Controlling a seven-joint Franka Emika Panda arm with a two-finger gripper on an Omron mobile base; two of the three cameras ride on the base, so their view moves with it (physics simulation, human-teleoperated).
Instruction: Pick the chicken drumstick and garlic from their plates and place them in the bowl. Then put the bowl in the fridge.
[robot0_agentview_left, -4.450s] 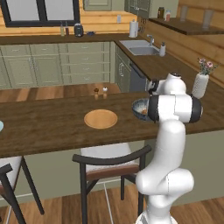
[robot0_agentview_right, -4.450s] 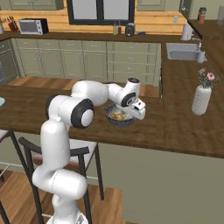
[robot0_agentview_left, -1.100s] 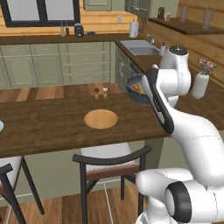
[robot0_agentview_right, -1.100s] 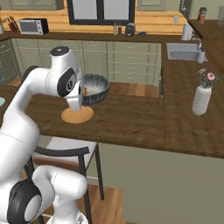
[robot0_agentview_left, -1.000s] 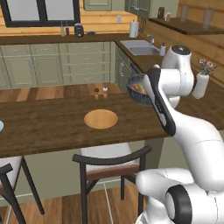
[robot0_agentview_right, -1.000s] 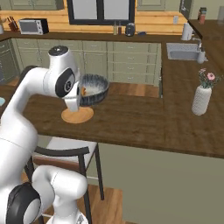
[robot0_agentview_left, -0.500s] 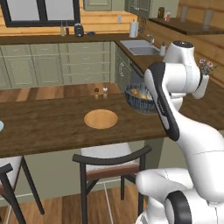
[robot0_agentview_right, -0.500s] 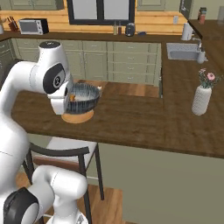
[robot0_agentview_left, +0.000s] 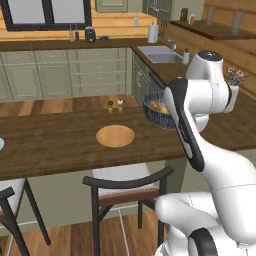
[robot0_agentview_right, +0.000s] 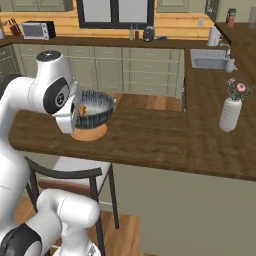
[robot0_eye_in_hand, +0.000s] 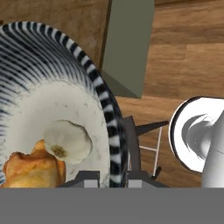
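Your claw (robot0_eye_in_hand: 111, 177) is clamped on the rim of the bowl (robot0_agentview_right: 95, 109), one finger inside, one outside the ribbed wall. The bowl hangs clear above the floor, out by the counter's edge. Inside it, just beside the claw, lie the chicken drumstick (robot0_eye_in_hand: 30, 168) and the garlic (robot0_eye_in_hand: 68, 140), touching each other. Judgement: both are loaded; only the fridge leg is left. The bowl's weight sits entirely to one side of your grip, so carry it level.
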